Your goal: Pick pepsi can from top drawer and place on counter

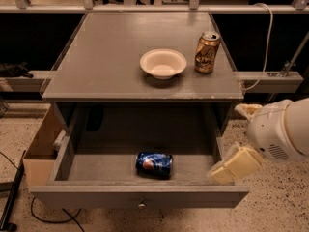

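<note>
A: Pepsi can [154, 164]?
B: On its side in the drawer [87, 196], centre, near its front panel.
A: Tool [235, 164]?
B: At the drawer's right front corner, clear of the Pepsi can. Fingers spread.
A: Above the drawer?
B: Surface [111, 57] with bowl [163, 63], gold can [207, 52].
</note>
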Robot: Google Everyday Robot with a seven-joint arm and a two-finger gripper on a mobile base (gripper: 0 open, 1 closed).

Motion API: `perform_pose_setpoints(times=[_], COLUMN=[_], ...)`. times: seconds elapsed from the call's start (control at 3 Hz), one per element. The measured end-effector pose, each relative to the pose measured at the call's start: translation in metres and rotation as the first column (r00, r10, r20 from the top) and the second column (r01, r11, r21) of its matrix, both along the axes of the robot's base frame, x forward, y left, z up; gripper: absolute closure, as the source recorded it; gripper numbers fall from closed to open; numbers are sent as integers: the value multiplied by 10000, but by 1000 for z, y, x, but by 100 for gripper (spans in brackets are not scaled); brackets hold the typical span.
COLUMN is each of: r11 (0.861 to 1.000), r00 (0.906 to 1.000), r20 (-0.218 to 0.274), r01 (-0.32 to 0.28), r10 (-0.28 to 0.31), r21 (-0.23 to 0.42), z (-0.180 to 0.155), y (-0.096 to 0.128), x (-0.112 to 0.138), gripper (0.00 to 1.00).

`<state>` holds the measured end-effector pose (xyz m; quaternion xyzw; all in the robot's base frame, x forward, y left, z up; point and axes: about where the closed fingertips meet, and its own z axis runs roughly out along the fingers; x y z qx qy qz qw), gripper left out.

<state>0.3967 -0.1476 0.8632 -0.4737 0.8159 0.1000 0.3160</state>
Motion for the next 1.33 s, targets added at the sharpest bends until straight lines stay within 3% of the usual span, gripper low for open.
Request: perform_pose_setpoints(times=[0.33, 0.67, 1.0, 1.33], r11=[9997, 9955, 9851, 9671], r00=[9997, 9953, 9849, 9668], r20=[-36, -179, -189, -335], r01=[-231, -951, -1718, -2524], r10=[231, 952, 1720, 2534], r21=[-81, 63, 111, 312], z=[-23, -54, -78, -109], y=[12, 33, 49, 86], x=[6, 10, 15, 47], gripper=[0, 0, 0, 0])
